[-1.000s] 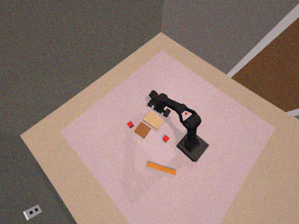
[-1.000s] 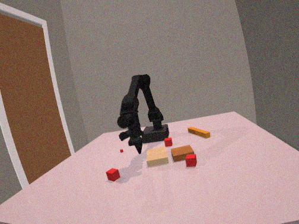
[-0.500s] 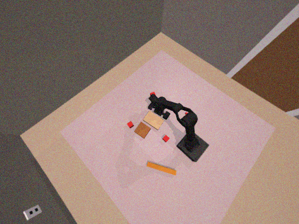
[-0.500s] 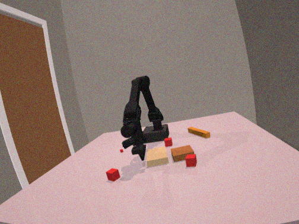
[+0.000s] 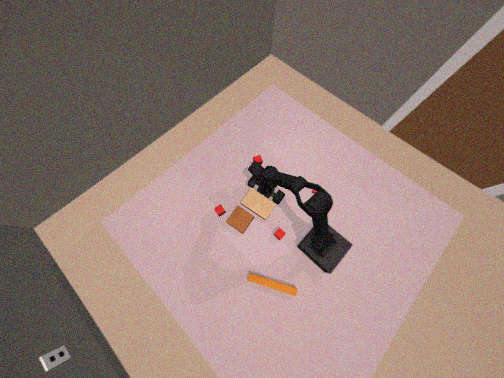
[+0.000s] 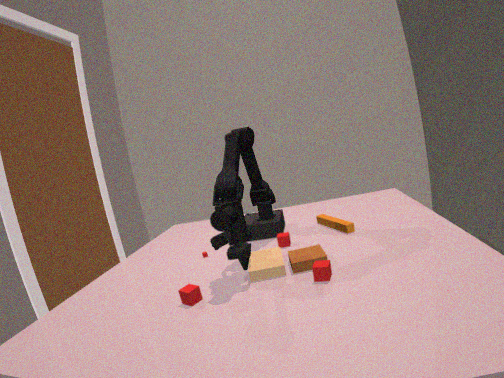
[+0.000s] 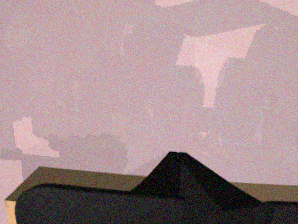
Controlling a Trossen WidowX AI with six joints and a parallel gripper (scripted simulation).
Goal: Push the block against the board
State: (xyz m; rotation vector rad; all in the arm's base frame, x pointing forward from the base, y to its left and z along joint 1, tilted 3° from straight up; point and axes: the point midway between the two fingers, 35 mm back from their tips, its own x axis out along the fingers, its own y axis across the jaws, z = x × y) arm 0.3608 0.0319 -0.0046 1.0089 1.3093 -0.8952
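Top view: mat (image 5: 350,165) (image 6: 280,330) on table (image 5: 75,225). Board (image 5: 258,203) (image 6: 267,264) (image 7: 90,178) mid-frame; block (image 5: 240,220) (image 6: 307,258) just beside it, lower left, narrow gap between. Gripper (image 5: 265,191) (image 6: 245,264) (image 7: 176,160) at board's upper side. One cube (image 5: 220,210) (image 6: 322,270) left of block, another (image 5: 279,233) (image 6: 283,239) right of it; third cube (image 5: 257,159) (image 6: 190,295) above board. Arm base (image 5: 344,245) (image 6: 277,227) lower right of board. Bar (image 5: 272,284) (image 6: 335,224) below block, well apart.
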